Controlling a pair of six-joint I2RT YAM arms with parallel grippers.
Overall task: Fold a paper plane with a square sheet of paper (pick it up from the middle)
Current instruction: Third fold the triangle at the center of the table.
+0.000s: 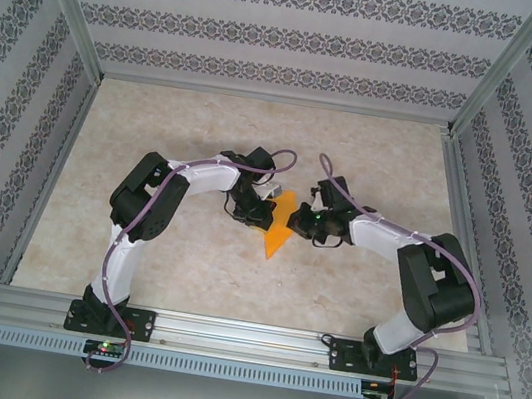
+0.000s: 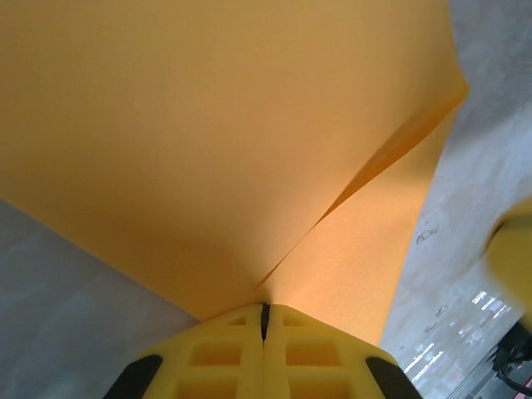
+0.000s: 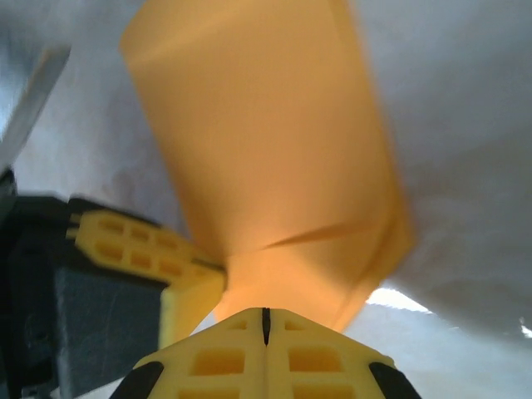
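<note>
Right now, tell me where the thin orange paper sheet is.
In the top view the thin orange paper sheet is centre-frame, pinched by the left gripper.

Paper (image 1: pixel 279 228) is over the middle of the table (image 1: pixel 184 268), between the 2 grippers. Left gripper (image 1: pixel 260 211) clamps the paper's left edge and right gripper (image 1: pixel 301 223) is clear of the paper. The paper's pointed end faces the table's near edge.

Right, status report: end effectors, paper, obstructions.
Left end effector shut on orange paper. Right end effector shut, clear of the sheet. Paper creased, pointed, pinched by the left only. No obstruction seen.
</note>
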